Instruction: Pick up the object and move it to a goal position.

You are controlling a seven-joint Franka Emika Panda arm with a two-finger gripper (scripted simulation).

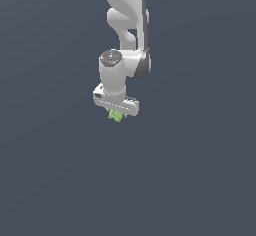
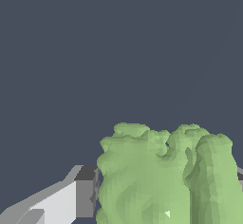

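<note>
Directly beneath the white arm's hand: one object [image 1: 116,115], light green, bumpy, with knobbly lobes, protruding just below the gripper [image 1: 117,114]. Only its lower part shows in the exterior view; the rest is hidden by the hand's crossbar.

Arm [image 1: 125,30]: white Franka Panda, entering from the top edge of the exterior view, folded at the elbow, wrist pointing straight down. Dark joint band visible on the side toward the exterior view's right.

Gripper, state: pinching the object. In the wrist view one white finger [image 2: 61,204] with a grey pad lies flush against the flank of the object [image 2: 161,175]; on the opposite flank only a sliver of grey shows at the picture's edge. The clump fills the space between them.

Object, detail: several rounded vertical lobes, irregular surface, one deep crease between lobes near the middle.

Surroundings: uniform dark blue-grey ground [image 1: 200,180], featureless in both views. Whether the object touches this ground or hangs above it cannot be told.
</note>
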